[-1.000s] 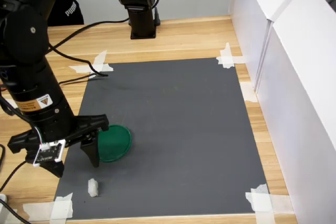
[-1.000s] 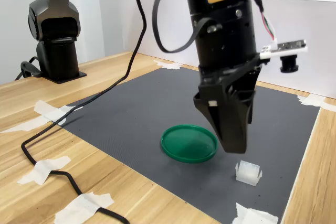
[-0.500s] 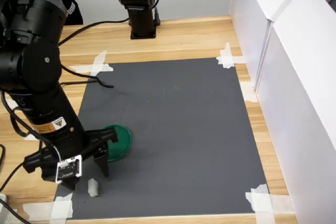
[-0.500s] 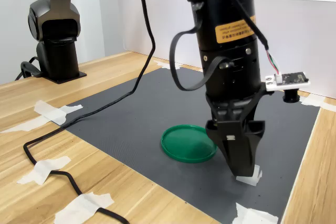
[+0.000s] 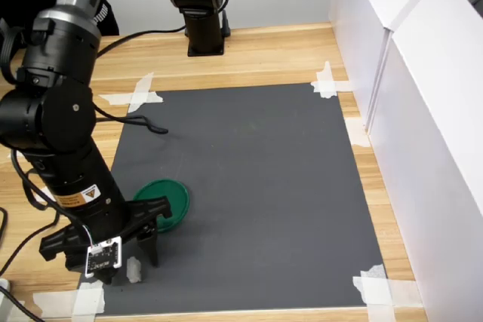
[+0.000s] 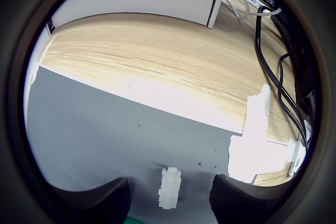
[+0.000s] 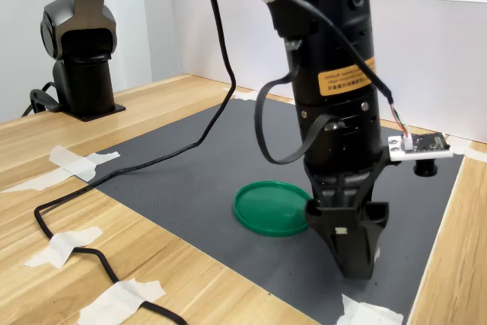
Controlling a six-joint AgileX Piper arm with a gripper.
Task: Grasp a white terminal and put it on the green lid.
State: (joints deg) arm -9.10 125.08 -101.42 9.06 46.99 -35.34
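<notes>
On the mat: one white terminal (image 6: 169,188); one green lid (image 5: 166,203); one claw (image 5: 130,260).

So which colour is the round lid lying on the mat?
The lid is dark green, plain with no pattern. It shows best in the second exterior view.

Wooden table (image 5: 272,50), dark grey mat (image 5: 256,179) taped at corners; green lid (image 5: 167,203) and white terminal (image 6: 170,187) on mat, black cable (image 7: 91,188) across wood.

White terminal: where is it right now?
The white terminal sits on the grey mat near the first exterior view's lower left corner, between the open gripper fingers, just below the green lid.
</notes>
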